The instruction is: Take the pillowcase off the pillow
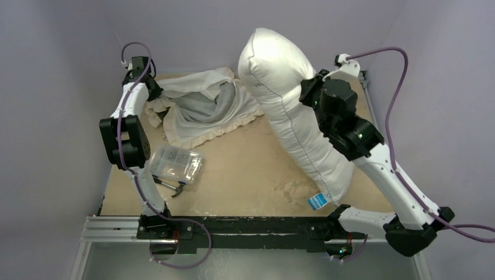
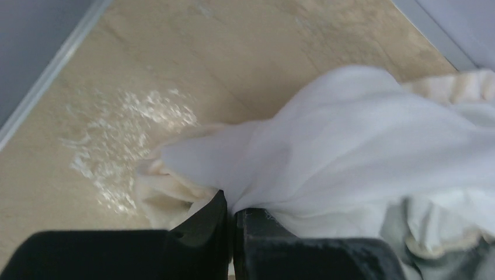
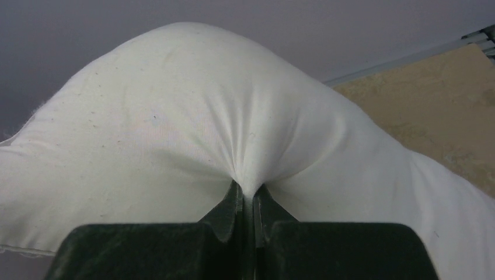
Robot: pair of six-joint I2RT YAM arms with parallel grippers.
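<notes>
The pillowcase (image 1: 204,108) lies crumpled at the back left of the table, white and grey with a cream frill border. My left gripper (image 1: 153,88) is shut on its white fabric (image 2: 350,146) at its left edge; the jaws (image 2: 232,210) pinch a fold. The pillow (image 1: 286,99), plump and plain white, is out of the case and stands tilted from the back centre to the front right, its blue-and-white tag (image 1: 317,201) at the near corner. My right gripper (image 1: 307,93) is shut on a pinch of the pillow's cover (image 3: 175,134), and the jaws (image 3: 248,195) hold it raised.
A clear plastic box (image 1: 177,163) lies at the front left beside the left arm, with a small dark tool (image 1: 169,186) next to it. Grey walls close the table at the back and both sides. A metal rail (image 1: 233,224) runs along the near edge.
</notes>
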